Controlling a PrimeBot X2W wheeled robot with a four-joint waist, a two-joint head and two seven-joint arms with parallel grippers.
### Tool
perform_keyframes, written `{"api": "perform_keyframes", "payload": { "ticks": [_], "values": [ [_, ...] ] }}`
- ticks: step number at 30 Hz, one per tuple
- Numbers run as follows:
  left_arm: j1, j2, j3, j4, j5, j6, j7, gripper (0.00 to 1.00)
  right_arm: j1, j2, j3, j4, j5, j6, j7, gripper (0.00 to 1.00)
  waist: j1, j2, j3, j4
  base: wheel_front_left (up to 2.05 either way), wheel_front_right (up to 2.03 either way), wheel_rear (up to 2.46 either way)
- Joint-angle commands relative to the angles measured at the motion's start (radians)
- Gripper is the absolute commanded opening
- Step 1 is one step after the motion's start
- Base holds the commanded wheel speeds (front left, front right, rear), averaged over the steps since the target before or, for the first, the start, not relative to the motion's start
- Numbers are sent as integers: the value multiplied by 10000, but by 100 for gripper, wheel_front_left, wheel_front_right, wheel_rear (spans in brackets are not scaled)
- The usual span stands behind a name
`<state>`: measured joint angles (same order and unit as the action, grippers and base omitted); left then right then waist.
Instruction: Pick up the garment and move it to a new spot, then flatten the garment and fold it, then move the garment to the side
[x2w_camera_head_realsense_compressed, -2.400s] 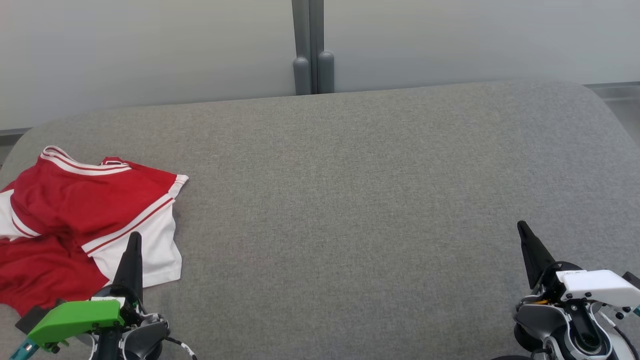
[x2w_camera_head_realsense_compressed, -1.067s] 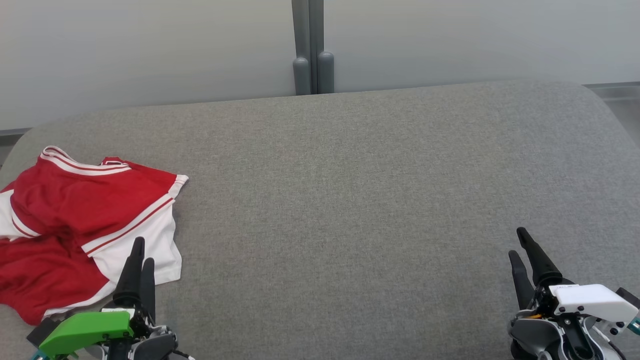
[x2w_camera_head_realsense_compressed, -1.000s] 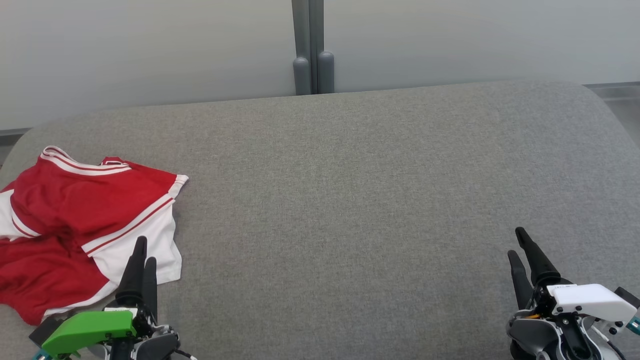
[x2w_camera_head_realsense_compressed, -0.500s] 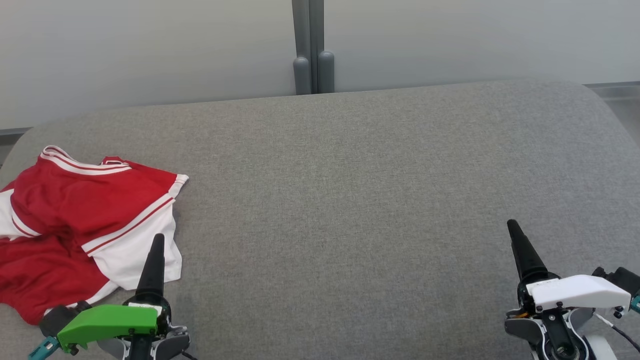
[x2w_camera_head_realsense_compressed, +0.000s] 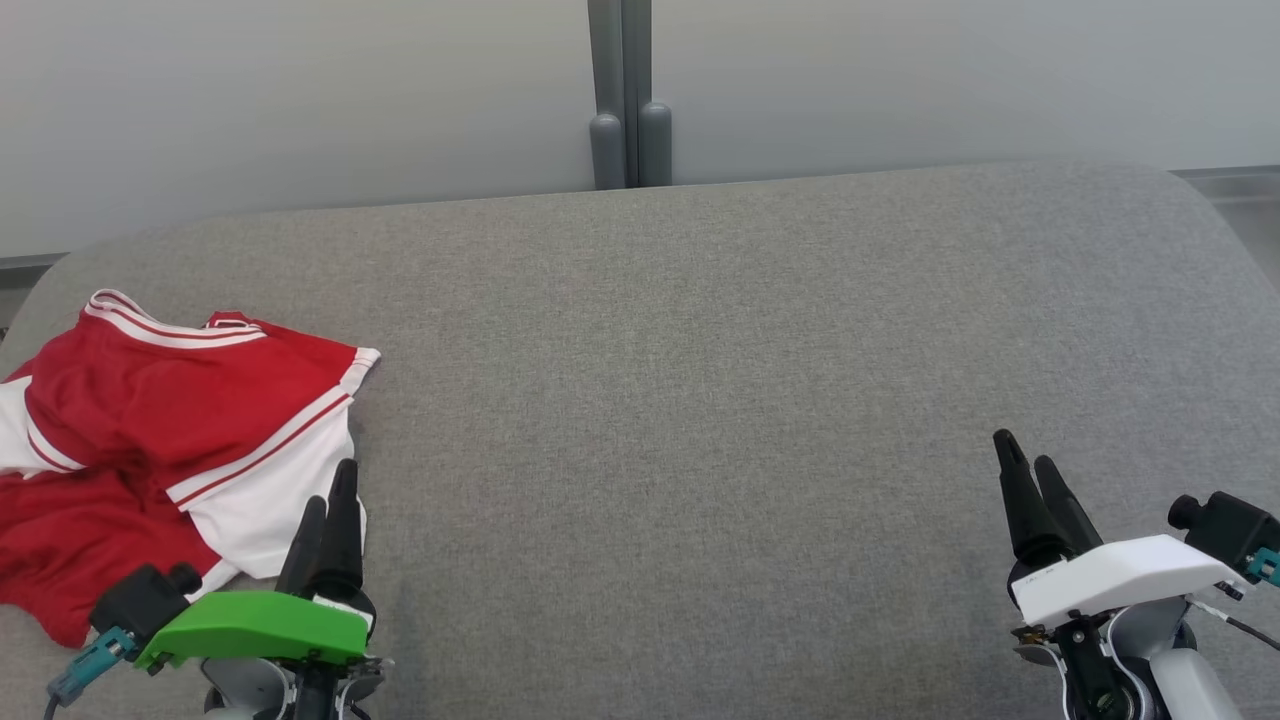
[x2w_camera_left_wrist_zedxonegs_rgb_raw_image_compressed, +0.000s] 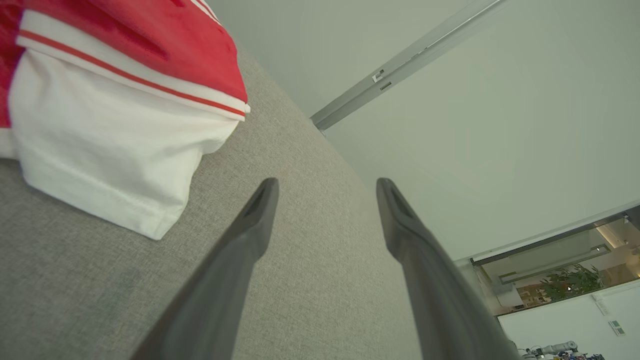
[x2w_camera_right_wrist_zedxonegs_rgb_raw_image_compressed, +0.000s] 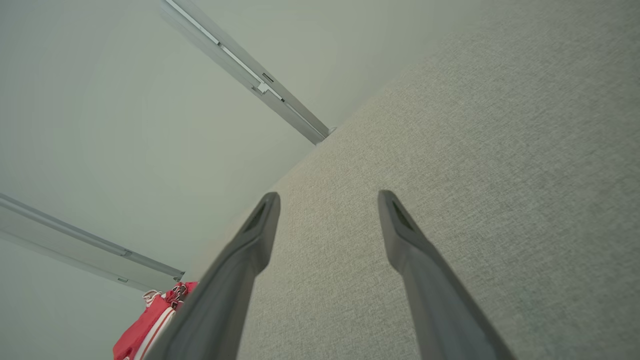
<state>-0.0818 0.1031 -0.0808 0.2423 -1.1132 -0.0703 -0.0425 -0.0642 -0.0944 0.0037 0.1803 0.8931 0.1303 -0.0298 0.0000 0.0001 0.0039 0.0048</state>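
nearest the camera, the left gripper (x2w_camera_head_realsense_compressed: 330, 485) is seen at the lower left under a green housing, its two dark fingers spread apart with nothing held between them. in the left wrist view only bare grey fabric is seen in the gap between the fingers. the right gripper (x2w_camera_head_realsense_compressed: 1022, 448) is seen at the lower right under a white housing, likewise released and empty, above the grey padded surface (x2w_camera_head_realsense_compressed: 700, 400). just beyond and to the left of the left gripper's fingertips the garment (x2w_camera_head_realsense_compressed: 150, 410) is found: a red and white piece with striped trim, lying crumpled at the left end of the padded surface, its white hemmed corner nearest the fingers. in the wrist view the corner is seen beside the fingers, apart from them. the garment is well apart from the right gripper. behind the surface a pale wall (x2w_camera_head_realsense_compressed: 300, 100) is noted, divided by a grey vertical post (x2w_camera_head_realsense_compressed: 625, 90).
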Motion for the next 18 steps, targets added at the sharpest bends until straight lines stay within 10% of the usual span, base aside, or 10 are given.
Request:
{"api": "perform_keyframes", "payload": {
  "ticks": [1, 18],
  "values": [
    [-287, 138, -143, -82, 563, 68, -115, 100, -144, -108, 71, -90, -557, 2, -139, 100, 0, -1, -6, 10, 0, 0, 0],
    [-270, 440, -644, 342, 3509, 221, -636, 100, -37, -106, 251, 632, -2846, 3, -684, 100, 0, -1, -17, 67, 0, 0, 0]
  ]
}}
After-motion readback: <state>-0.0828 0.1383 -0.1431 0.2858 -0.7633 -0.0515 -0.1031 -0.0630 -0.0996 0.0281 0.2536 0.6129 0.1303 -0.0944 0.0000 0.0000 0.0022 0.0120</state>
